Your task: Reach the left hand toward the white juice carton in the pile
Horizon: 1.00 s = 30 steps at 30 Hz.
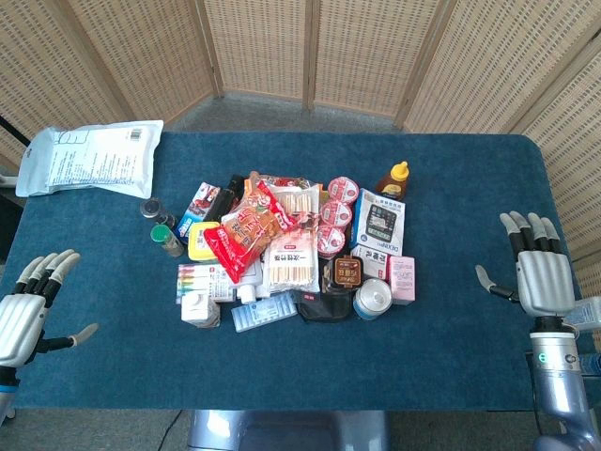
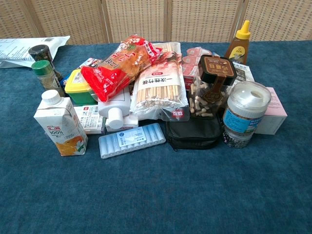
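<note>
The left hand [image 1: 26,310] hovers at the left edge of the blue table [image 1: 451,348], fingers spread and holding nothing — it is well apart from the pile. The right hand [image 1: 537,268] stands at the opposite edge, also with fingers apart and nothing in them.

Nearest to the left hand, at the front left corner of the pile, one white juice carton [image 2: 60,126] stands upright with its white screw cap on top and an orange picture on its side. Just beside it lies one pale blue ribbed case [image 2: 131,140], flat on the cloth. Behind the carton are two spice bottles [image 2: 46,74] — one with a green cap, one with a dark cap. One red snack bag [image 2: 118,63] lies on top of the heap, next to one pack of sticks [image 2: 160,90]. One honey bottle [image 2: 238,45] stands at the back right, and one jar with a white lid [image 2: 245,113] stands at the front right. One white printed bag [image 1: 92,158] lies alone at the far left corner.
</note>
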Motion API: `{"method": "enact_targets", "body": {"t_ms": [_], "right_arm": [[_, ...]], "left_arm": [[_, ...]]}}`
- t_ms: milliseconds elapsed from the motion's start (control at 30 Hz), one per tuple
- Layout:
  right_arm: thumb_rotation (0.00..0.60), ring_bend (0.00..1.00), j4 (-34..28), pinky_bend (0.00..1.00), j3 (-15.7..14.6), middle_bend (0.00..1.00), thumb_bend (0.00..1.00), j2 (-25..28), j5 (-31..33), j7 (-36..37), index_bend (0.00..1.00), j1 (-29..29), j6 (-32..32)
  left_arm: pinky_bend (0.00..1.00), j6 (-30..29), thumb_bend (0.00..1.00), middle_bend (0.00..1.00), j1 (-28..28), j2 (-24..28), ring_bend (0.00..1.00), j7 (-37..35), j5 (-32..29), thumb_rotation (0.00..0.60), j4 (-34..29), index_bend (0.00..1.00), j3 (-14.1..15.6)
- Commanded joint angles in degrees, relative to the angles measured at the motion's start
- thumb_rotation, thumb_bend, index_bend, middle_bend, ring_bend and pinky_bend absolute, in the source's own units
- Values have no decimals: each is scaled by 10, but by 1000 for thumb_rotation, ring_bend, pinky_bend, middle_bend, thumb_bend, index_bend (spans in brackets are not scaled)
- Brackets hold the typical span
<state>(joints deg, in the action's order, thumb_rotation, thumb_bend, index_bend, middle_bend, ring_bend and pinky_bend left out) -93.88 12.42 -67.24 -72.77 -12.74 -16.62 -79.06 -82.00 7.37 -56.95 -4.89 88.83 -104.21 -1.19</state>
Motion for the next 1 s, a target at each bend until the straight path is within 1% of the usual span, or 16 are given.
{"method": "enact_targets", "body": {"t_ms": [33, 233, 400, 600, 767, 1000], "right_arm": [[382, 0, -1, 0, 0, 119, 336, 0, -2, 2, 0, 0, -2], [378, 0, -1, 0, -3, 119, 337, -4, -9, 9, 0, 3, -6], [376, 0, -6, 0, -4, 119, 336, -5, -14, 11, 0, 7, -13], [382, 0, -17, 0, -3, 117, 337, -2, -14, 4, 0, 6, -13], [383, 0, -25, 0, -2, 117, 336, -1, -15, -4, 0, 4, -12], [381, 0, -28, 0, -2, 116, 337, 1, -11, -3, 0, 6, -13]], "left_arm": [[0, 2, 216, 0, 1, -1, 0, -1, 0, 522, 1, 0, 1], [0, 7, 216, 0, 4, 1, 0, -4, 4, 520, 3, 0, 4], [0, 16, 217, 0, 11, 6, 0, -33, 3, 520, 9, 0, 1], [0, 76, 217, 0, 49, 7, 0, -78, 12, 528, 22, 0, 3], [0, 93, 216, 0, 63, -6, 0, -107, -2, 527, 33, 0, -2], [0, 118, 216, 0, 77, -28, 0, -129, -8, 526, 58, 0, 1]]}}
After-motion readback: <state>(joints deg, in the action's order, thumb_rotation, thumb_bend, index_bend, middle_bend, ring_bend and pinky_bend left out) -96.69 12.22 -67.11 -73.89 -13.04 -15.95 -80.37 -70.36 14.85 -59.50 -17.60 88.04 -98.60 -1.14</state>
